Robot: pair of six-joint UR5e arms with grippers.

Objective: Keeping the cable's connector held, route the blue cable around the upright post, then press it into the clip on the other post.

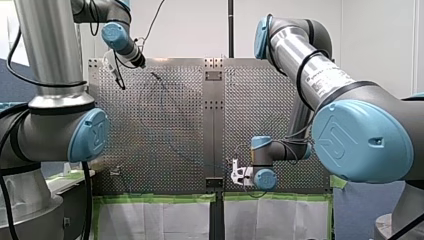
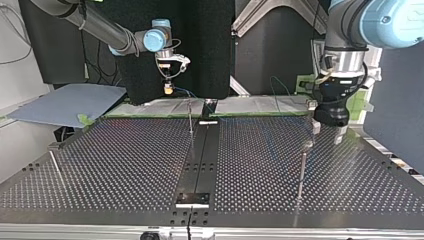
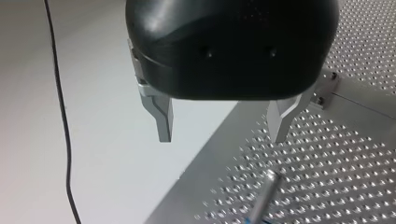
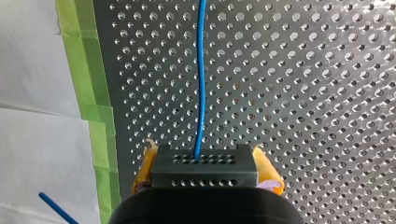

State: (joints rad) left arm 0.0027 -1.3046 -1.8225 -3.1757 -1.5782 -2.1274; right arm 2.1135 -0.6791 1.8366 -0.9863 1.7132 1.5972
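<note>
My right claw (image 4: 204, 164) clamps the black connector (image 4: 204, 176), blue cable (image 4: 201, 84) trailing across the tabletop (image 4: 303, 93). My left claw (image 3: 222, 135) hangs released by an upright post (image 3: 264, 193).

Silver tubular arms (image 1: 47, 45) carry round light-blue joint caps (image 1: 367, 140) and black cables (image 1: 299, 80); my left gripper (image 3: 221, 138) is glossy black, metal-fingered; my right gripper (image 4: 204, 163) is yellow-padded.
</note>
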